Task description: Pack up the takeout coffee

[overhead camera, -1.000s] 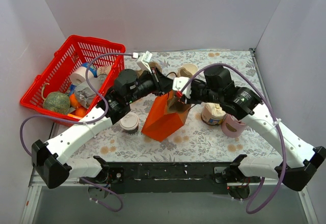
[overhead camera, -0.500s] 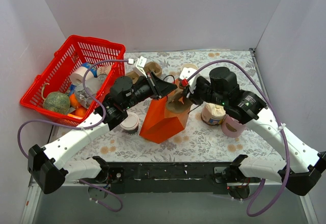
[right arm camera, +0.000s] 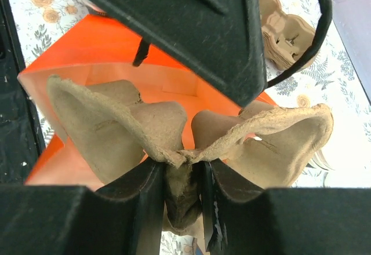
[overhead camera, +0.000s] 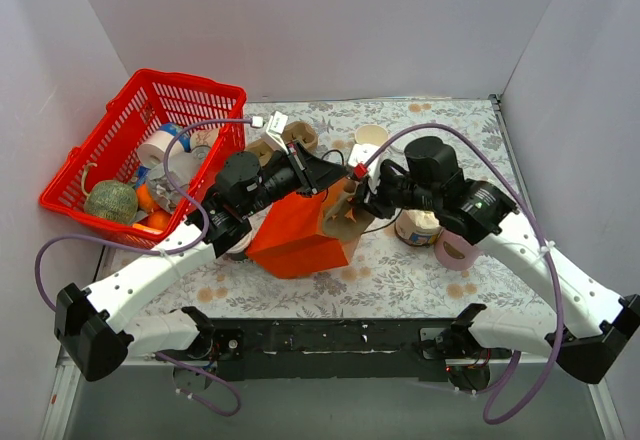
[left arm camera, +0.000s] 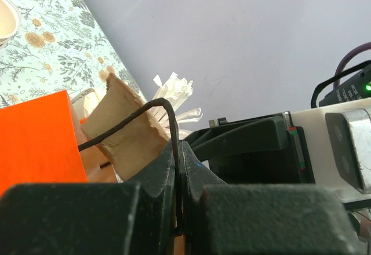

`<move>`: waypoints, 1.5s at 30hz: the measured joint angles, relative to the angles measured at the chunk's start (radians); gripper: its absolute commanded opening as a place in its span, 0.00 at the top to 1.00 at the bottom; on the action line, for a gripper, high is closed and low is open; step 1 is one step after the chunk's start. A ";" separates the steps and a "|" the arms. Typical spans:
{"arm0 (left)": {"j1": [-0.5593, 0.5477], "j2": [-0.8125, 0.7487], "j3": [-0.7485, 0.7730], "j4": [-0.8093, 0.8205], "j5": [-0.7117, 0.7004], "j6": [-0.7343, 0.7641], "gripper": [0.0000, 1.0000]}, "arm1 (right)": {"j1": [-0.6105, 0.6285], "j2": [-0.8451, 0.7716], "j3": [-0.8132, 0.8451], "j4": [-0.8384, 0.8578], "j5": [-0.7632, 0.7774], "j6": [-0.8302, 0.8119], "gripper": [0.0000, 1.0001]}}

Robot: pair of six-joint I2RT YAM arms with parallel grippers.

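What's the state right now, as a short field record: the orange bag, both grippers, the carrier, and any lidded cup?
Orange bag: leaning, mouth open
Left gripper: shut on the bag's black cord handle
Right gripper: shut on the centre of the brown pulp cup carrier, which sits at the bag's mouth
Lidded cup: on the table left of the bag, mostly hidden

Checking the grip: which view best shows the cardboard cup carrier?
Right wrist: the right gripper pinches the carrier by its centre ridge, both cup pockets visible, against the orange bag's opening. Left wrist shows only a brown edge beside the bag; the top view shows a small brown patch between the arms.
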 measured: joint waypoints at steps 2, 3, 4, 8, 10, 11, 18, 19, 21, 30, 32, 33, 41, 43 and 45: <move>0.000 0.000 0.000 0.004 0.004 0.002 1.00 | 0.000 -0.034 -0.025 0.014 -0.002 0.014 0.66; 0.000 0.000 0.000 0.004 0.007 0.003 1.00 | 0.000 -0.057 -0.035 0.020 -0.001 0.028 0.66; 0.000 -0.001 0.000 0.004 0.012 0.005 1.00 | 0.000 -0.080 -0.042 0.027 0.001 0.042 0.66; 0.000 -0.020 -0.016 0.005 0.021 0.011 1.00 | 0.000 -0.163 -0.053 0.075 -0.005 0.109 0.66; 0.000 -0.035 -0.025 0.005 0.031 0.014 1.00 | 0.000 -0.192 -0.055 0.103 -0.014 0.153 0.66; 0.000 -0.041 -0.027 0.005 0.034 0.016 1.00 | 0.000 -0.200 -0.056 0.114 -0.018 0.170 0.66; 0.000 -0.071 -0.033 0.004 0.093 0.053 1.00 | -0.026 -0.210 -0.052 0.130 -0.104 0.291 0.64; 0.000 -0.076 -0.034 0.003 0.105 0.063 1.00 | -0.034 -0.204 -0.043 0.124 -0.130 0.304 0.65; 0.000 -0.085 -0.035 -0.003 0.117 0.077 1.00 | -0.052 -0.188 -0.023 0.116 -0.196 0.335 0.66; 0.000 -0.102 -0.037 -0.024 0.150 0.129 1.00 | -0.169 -0.103 0.012 0.074 -0.575 0.487 0.68; 0.000 -0.102 -0.037 -0.027 0.154 0.134 1.00 | -0.187 -0.095 0.012 0.058 -0.636 0.513 0.68; 0.000 -0.102 -0.037 -0.027 0.161 0.134 1.00 | -0.196 -0.095 0.012 0.051 -0.659 0.525 0.69; 0.000 -0.102 -0.037 -0.020 0.218 0.132 1.00 | -0.275 -0.079 -0.076 0.079 -0.768 0.581 0.69; 0.000 -0.101 -0.037 -0.015 0.244 0.129 1.00 | -0.282 -0.055 -0.093 0.083 -0.750 0.582 0.69; 0.000 -0.097 -0.037 -0.007 0.271 0.126 1.00 | -0.284 -0.021 -0.096 0.082 -0.716 0.575 0.69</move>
